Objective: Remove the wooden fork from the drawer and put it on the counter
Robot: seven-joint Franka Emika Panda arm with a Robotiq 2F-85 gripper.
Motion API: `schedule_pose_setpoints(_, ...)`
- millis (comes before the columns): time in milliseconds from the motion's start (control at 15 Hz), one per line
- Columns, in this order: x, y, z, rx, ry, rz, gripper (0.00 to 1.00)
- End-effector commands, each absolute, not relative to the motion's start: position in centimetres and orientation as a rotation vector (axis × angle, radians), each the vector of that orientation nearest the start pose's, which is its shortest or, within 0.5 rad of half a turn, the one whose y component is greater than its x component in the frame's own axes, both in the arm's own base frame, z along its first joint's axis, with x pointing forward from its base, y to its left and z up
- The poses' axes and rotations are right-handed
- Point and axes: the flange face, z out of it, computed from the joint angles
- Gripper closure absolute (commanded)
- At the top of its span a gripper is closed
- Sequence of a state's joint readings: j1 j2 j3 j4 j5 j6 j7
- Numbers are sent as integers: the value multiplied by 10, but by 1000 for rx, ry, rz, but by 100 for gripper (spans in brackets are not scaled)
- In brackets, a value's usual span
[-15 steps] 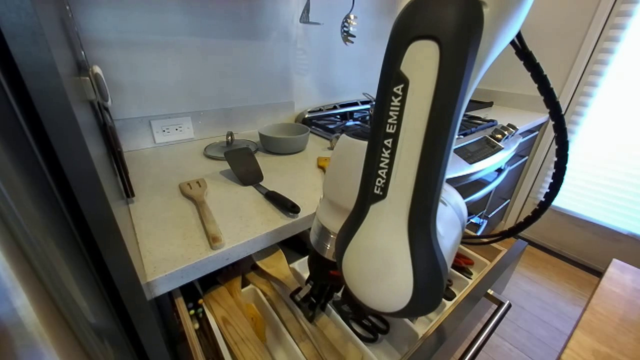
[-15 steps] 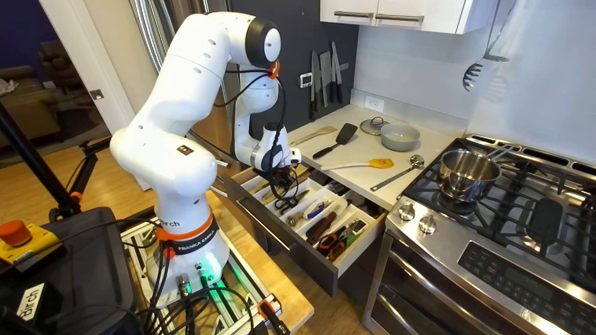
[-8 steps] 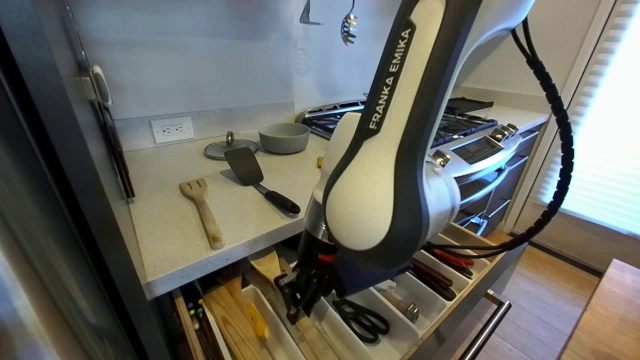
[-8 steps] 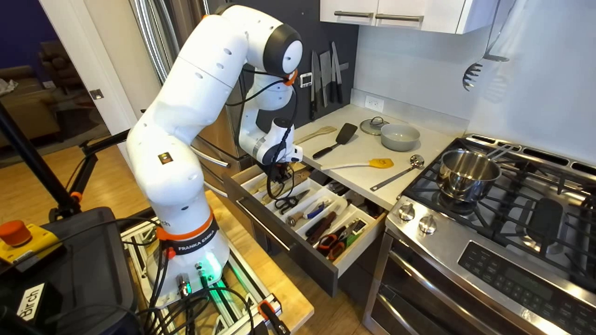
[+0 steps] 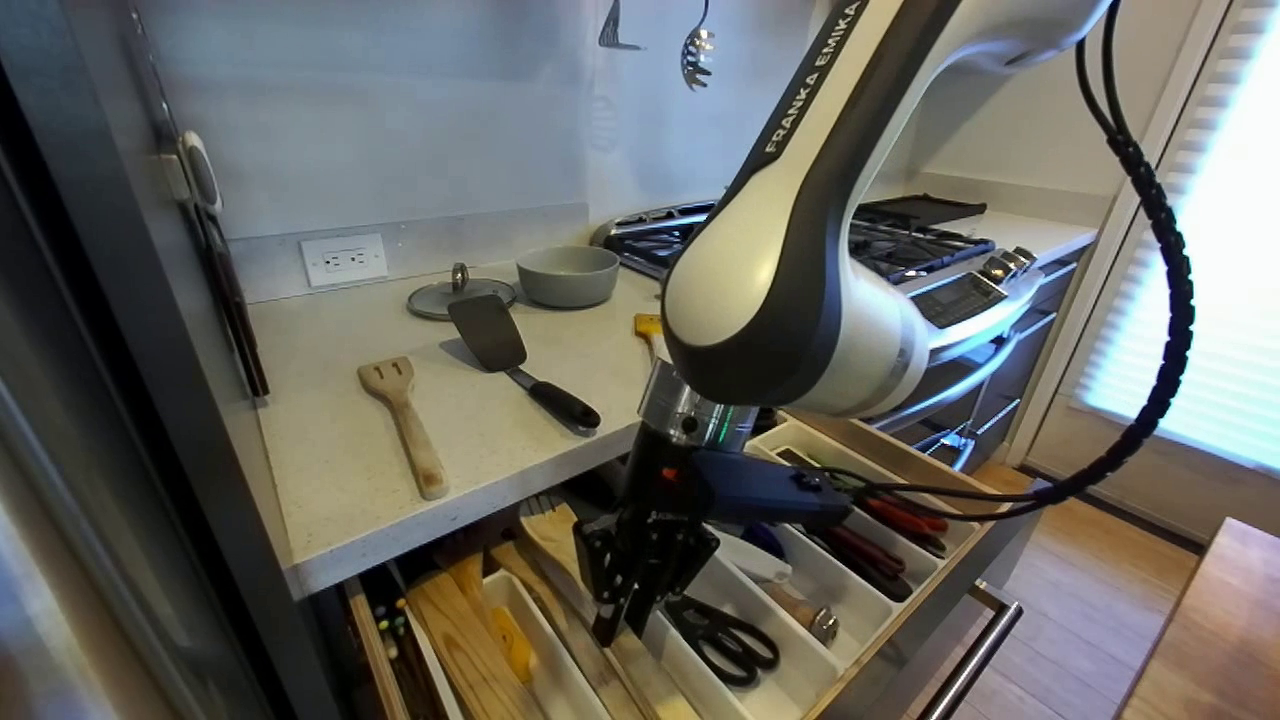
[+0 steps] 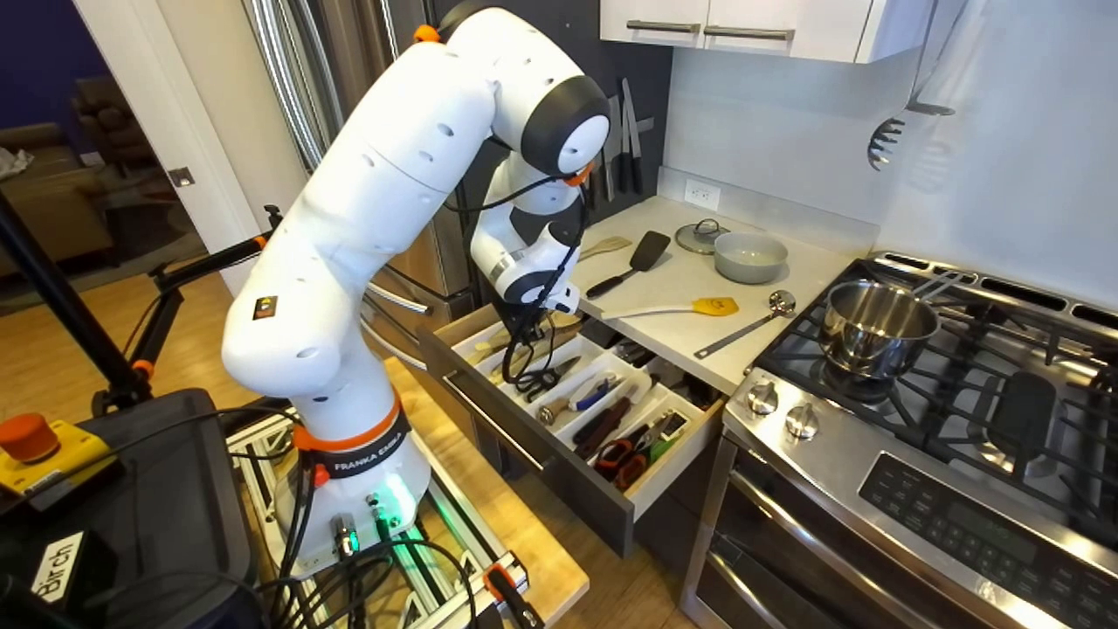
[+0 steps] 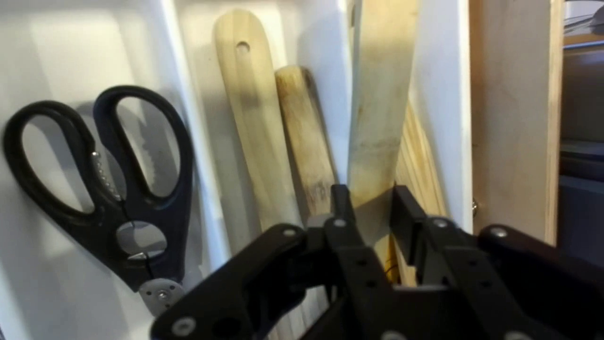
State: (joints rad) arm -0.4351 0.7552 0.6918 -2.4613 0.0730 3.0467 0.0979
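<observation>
White glare on the window blinds [image 5: 1230, 330], soft blur in the wrist view.

In both exterior views I have the smooth, thick-edged, pale grey-white kitchen countertop [image 5: 325, 470], and on it lie a tan slotted wooden turner [image 5: 410, 428] and, near it, a black turner with a thick black handle [image 5: 498, 343]. Farther back I see a round see-through lid [image 5: 438, 299] just beside a round grey bowl [image 5: 568, 280]. In an exterior view I also pick out a white-handled spatula with a yellow head [image 6: 674, 309], near a long-handled steel ladle [image 6: 741, 331].
</observation>
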Motion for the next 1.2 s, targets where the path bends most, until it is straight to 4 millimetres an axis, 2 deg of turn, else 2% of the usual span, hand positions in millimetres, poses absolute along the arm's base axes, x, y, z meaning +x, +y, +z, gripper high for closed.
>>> schedule_pose_setpoints(0, 398, 177, 96, -2621, -18, 191, 94)
schedule_pose_setpoints(400, 349, 201, 129, -2463, -252, 295, 94)
schedule_pose_setpoints(600, 331, 196, 147, -2446, -303, 300, 94)
schedule_pose_setpoints(733, 328, 186, 163, -2464, -294, 225, 94)
schedule_pose_setpoints(867, 334, 170, 178, -2534, -223, 91, 94)
schedule_pose_setpoints(933, 362, 166, 186, -2531, -193, 29, 94)
schedule_pose_setpoints(1133, 389, 130, 198, -2587, -67, -145, 94)
